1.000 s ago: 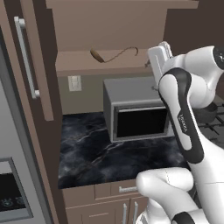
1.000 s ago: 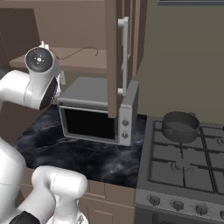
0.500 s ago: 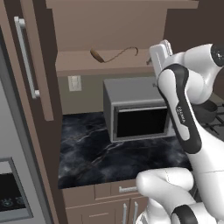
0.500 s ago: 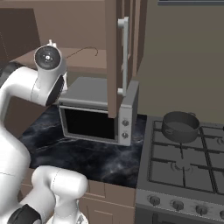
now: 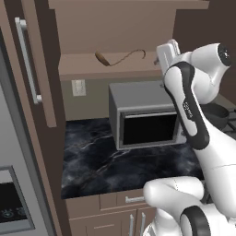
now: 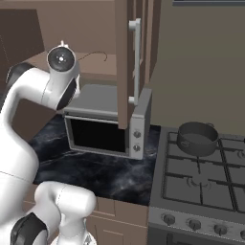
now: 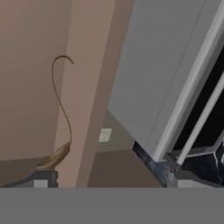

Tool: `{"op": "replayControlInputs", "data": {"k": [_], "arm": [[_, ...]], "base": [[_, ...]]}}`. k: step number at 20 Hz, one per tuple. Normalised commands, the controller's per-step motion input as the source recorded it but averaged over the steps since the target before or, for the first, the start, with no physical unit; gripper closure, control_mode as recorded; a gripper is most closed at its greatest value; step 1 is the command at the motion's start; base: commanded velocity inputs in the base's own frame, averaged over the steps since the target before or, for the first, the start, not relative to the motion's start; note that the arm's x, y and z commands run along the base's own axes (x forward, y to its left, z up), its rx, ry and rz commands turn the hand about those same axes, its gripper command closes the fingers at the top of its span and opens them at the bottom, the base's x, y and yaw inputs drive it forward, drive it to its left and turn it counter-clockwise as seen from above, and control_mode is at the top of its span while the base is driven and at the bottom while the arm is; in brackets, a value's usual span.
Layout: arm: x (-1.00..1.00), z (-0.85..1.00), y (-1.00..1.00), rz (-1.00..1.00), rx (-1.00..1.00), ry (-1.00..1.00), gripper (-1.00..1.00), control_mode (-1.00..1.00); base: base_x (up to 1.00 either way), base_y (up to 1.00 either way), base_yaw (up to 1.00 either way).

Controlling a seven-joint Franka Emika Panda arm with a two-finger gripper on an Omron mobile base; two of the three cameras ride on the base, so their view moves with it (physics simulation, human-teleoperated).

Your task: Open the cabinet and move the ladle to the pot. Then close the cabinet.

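Now, step: cabinet [image 5: 32, 78] opened; ladle [image 5: 117, 57] on its shelf being approached.
Gripper [image 5: 165, 54]: spread wide, nothing held.
Next: ladle handle to be straddled, then pinched.

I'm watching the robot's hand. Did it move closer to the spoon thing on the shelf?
Yes. In the left base view the gripper has crept left toward the ladle, judged against the microwave, which stays put.

Grey microwave [image 5: 145, 117] on black marble counter [image 5: 106, 161], gas stove [image 6: 201, 184] beside
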Motion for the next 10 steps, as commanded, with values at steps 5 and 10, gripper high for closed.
{"op": "replayControlInputs", "data": {"k": [5,10], "arm": [[0.24,0.00,-0.04,0.00,0.00,0.00,-1.00,-1.00],[0.23,0.00,0.00,0.00,0.00,0.00,-1.00,-1.00]], "base": [[0.00,0.00,0.00],[0.00,0.00,0.00]]}}
